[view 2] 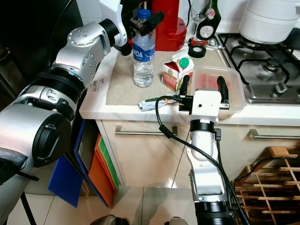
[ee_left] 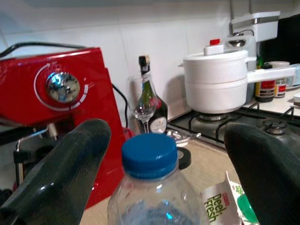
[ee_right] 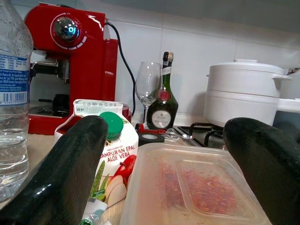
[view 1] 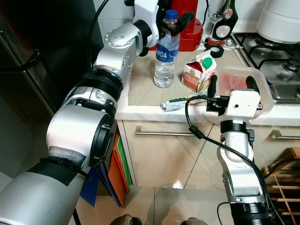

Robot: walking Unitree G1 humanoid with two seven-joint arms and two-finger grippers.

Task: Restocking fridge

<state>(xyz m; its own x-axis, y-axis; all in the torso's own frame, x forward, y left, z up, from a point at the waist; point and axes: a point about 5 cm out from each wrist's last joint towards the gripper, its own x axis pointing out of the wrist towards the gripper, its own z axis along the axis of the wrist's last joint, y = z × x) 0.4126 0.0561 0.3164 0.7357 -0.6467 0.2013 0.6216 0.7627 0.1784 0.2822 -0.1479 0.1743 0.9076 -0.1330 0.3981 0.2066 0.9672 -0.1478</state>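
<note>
Bottle [view 1: 166,56] stands upright on the bench [view 1: 140,93]; left pincer [view 1: 174,21] is open w/ fingers either side of the blue cap. Imo drop lower and grab the body, not the cap. Right pincer [view 1: 233,84] is open too, straddling the plastic tub [view 1: 262,89].

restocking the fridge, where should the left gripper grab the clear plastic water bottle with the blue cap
Probably around the neck just under the blue cap of the clear plastic water bottle, coming level from the counter's front edge. It stands upright, and the open left gripper already straddles the cap.
</note>
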